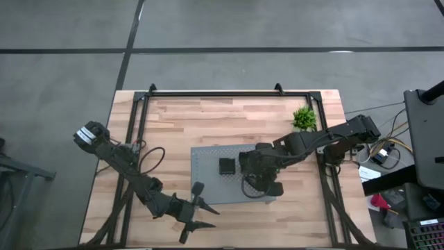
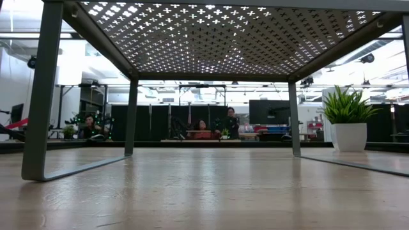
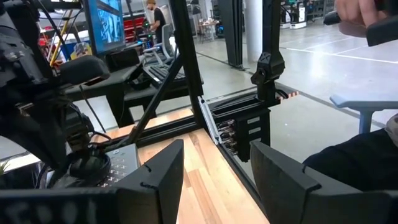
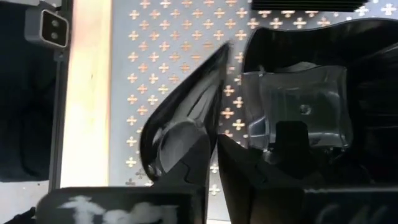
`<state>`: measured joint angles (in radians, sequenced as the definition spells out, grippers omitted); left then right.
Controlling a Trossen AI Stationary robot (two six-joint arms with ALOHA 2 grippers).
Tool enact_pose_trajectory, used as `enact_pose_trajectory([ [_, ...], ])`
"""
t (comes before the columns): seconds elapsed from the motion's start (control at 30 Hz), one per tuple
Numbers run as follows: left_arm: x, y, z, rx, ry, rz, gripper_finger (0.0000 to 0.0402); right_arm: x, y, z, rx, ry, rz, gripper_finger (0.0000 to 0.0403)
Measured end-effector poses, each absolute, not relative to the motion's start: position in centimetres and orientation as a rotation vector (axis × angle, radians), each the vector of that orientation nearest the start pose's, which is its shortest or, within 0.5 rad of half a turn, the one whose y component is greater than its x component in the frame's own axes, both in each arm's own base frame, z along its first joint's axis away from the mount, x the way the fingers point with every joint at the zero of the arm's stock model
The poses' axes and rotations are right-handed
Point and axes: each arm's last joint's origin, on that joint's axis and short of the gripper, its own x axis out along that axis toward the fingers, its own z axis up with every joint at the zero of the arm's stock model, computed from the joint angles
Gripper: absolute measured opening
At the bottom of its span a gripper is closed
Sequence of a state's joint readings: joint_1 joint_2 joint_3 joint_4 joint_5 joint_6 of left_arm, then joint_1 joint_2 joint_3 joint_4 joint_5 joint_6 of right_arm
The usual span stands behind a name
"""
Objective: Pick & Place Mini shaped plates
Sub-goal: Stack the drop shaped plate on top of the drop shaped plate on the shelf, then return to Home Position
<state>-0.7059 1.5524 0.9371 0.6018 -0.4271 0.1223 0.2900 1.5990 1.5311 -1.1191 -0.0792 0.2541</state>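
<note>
My right gripper [image 1: 258, 177] is over the grey perforated board [image 1: 208, 156] and is shut on a glossy black teardrop plate [image 4: 186, 118]. A second black dish [image 4: 298, 106], squarish with a wavy rim, lies flat on the board right beside the fingers. A small square black plate [image 1: 227, 166] rests on the board toward the table's left of the gripper; its edge [image 4: 305, 5] also shows in the right wrist view. My left gripper [image 1: 194, 212] waits open near the table's near edge, holding nothing; its fingers [image 3: 158, 180] point off toward the room. My right gripper [image 4: 214, 146] pinches the teardrop plate's rim [image 4: 202, 134] between its two fingers, close to the plate's rounded end. The plate stands steeply tilted on edge, its pointed tip [image 4: 222, 51] away from the fingers. Whether its lower edge touches the board I cannot tell.
A small green plant in a white pot [image 1: 303, 118] stands at the table's far right, beyond the board. The board stands on metal legs [image 2: 41, 96] above the wooden tabletop. A black frame [image 1: 215, 92] rims the table. A person's hand [image 3: 360, 18] shows in the room.
</note>
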Motion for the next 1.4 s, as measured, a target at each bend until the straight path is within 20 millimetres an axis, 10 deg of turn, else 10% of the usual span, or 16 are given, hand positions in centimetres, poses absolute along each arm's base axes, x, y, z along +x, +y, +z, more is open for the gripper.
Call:
enact_pose_trajectory([
  [0.57,27.1,-21.3,27.1,0.054,0.035,-0.271,0.0179,29.2,10.3,34.0,0.115,1.193,0.197,0.0038],
  [0.8,27.0,-21.1,27.5,0.061,0.044,-0.267,0.0082,27.9,13.2,34.2,-0.042,1.105,0.155,0.0009],
  [0.93,26.9,-20.3,27.8,0.091,0.071,-0.249,0.0011,26.6,15.3,34.5,-0.130,0.993,0.130,0.0008],
  [1.4,23.5,-14.9,28.5,0.094,0.092,-0.196,0.0001,20.1,20.3,31.1,-0.180,0.551,0.215,0.0008],
])
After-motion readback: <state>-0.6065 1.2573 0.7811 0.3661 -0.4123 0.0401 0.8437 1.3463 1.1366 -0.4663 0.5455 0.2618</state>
